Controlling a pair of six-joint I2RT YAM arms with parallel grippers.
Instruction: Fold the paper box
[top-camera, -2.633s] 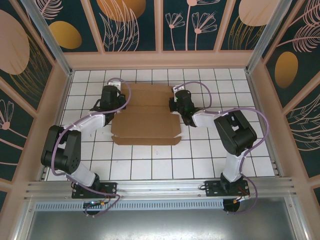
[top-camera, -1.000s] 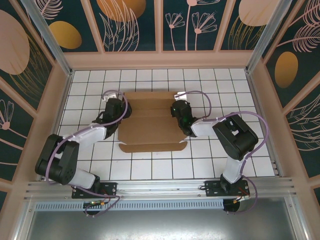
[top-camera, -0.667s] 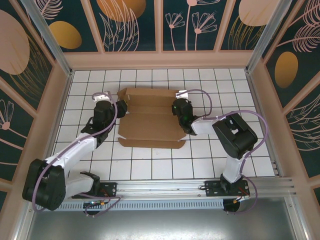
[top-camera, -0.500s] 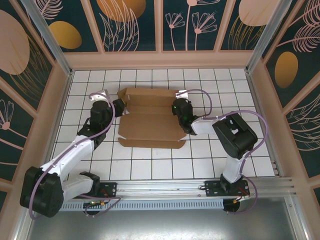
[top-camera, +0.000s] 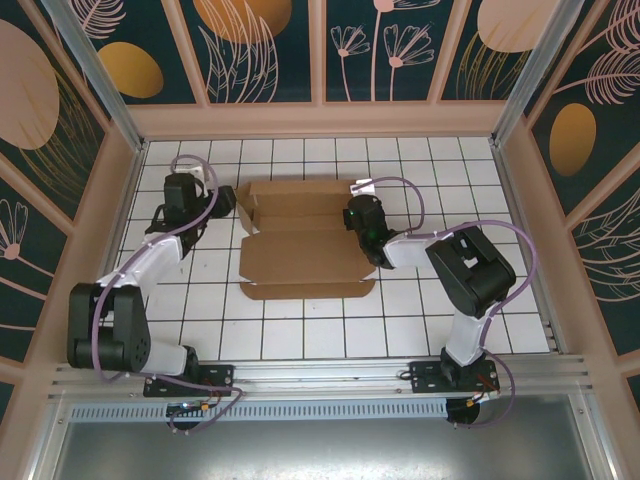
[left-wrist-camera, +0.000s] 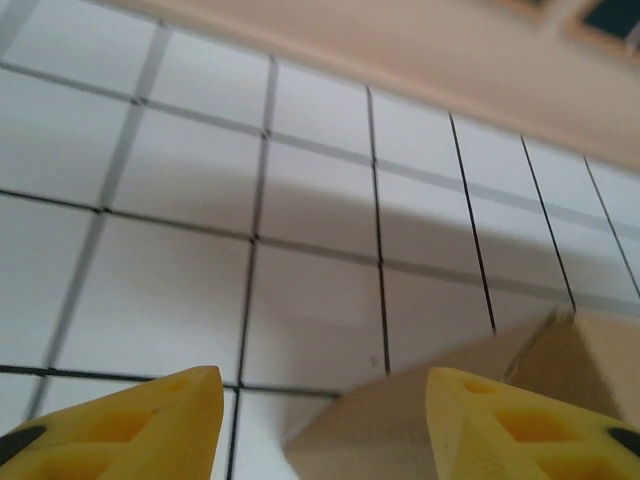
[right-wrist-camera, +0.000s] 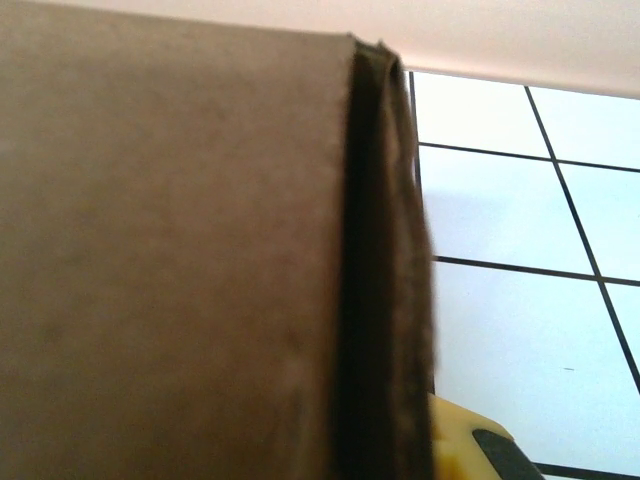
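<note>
The paper box (top-camera: 305, 250) is a brown cardboard sheet lying partly folded on the white tiled table (top-camera: 300, 330), with its back and side flaps raised. My left gripper (top-camera: 224, 200) hovers open just left of the box's back left corner. In the left wrist view its yellow fingertips (left-wrist-camera: 150, 425) stand wide apart, with a cardboard corner (left-wrist-camera: 400, 420) below them and nothing gripped. My right gripper (top-camera: 362, 222) is shut on the box's raised right wall. The right wrist view shows that wall (right-wrist-camera: 380, 300) edge-on beside one yellow finger (right-wrist-camera: 470, 450); the other finger is hidden behind the cardboard.
Beige wooden walls (top-camera: 320, 118) enclose the tiled table on the back and both sides. Free tiles lie in front of the box, toward the arm bases (top-camera: 440, 375). The left arm's elbow (top-camera: 100, 325) sits near the left wall.
My left gripper let go of the box's left side and moved a little to the left, staying near the box's back left corner. The right gripper kept its hold on the right wall.
</note>
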